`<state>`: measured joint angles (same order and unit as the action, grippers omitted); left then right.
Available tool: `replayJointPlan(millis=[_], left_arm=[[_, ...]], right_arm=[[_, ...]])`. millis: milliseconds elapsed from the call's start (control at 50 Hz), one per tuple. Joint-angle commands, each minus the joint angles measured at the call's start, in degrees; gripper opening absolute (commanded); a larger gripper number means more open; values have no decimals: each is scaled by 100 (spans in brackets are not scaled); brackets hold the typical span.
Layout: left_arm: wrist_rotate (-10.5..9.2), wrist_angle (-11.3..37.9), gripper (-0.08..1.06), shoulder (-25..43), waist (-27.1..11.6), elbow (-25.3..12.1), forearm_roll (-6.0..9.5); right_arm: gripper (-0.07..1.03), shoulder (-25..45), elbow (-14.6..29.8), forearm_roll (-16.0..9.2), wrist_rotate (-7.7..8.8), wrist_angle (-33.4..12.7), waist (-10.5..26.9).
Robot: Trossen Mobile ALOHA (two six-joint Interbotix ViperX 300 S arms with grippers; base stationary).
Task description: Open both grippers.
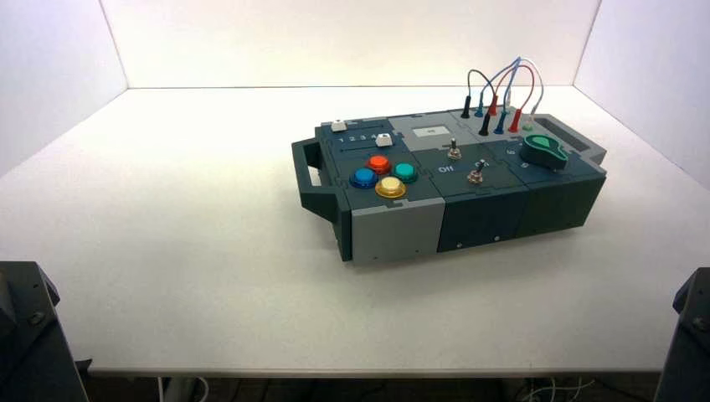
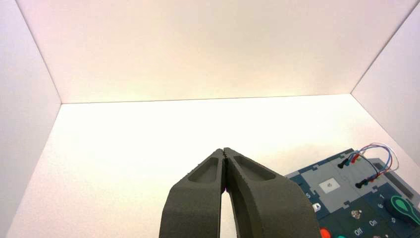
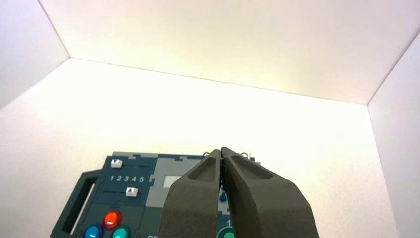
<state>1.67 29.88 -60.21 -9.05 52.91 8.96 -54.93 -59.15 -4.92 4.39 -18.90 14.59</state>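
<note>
The left gripper [image 2: 225, 154] is clenched, its two dark fingers [image 2: 198, 198] pressed tip to tip with nothing between them, and it hangs above the white surface [image 2: 148, 139] well short of the box [image 2: 346, 198], which lies off toward the robot's right of it. The right gripper [image 3: 221, 152] is clenched too, tips meeting and grasping nothing, and it hangs above the white surface short of the box [image 3: 138, 193]. In the high view only the dark bases of the two arms show at the near corners, the left arm [image 1: 29, 335] and the right arm [image 1: 688, 335], both well apart from the box [image 1: 452, 188]. The box stands on the surface [image 1: 167, 251], turned somewhat, with a handle [image 1: 308, 172] on its left end. Near that handle sit four round buttons: red [image 1: 379, 163], blue [image 1: 363, 177], green [image 1: 405, 172] and yellow [image 1: 390, 188]. Behind the buttons run two sliders with white caps [image 1: 339, 126] beside the numbers 1 2 3 4 5 [image 3: 128, 178]. Toward the middle of the box stand two small toggle switches [image 1: 454, 151]. On the right end of the box sits a green knob [image 1: 544, 151], and behind it a cluster of plugged wires [image 1: 502, 96] loops up in blue, red, black and white.
</note>
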Motion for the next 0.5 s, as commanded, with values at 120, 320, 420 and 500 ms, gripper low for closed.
replayJointPlan(millis=[120, 320, 420, 500], left_arm=[[18, -105, 28, 70, -26, -97, -9], [88, -123, 37, 44, -26, -123, -18], [97, -132, 60, 44, -26, -149, -26], [88, -185, 87, 44, -26, -149, -18]], right_arm=[[17, -193, 79, 79, 26, 97, 9], [57, -439, 88, 88, 0, 105, 0], [92, -475, 70, 88, -26, 105, -18], [98, -475, 70, 88, -18, 105, -18]])
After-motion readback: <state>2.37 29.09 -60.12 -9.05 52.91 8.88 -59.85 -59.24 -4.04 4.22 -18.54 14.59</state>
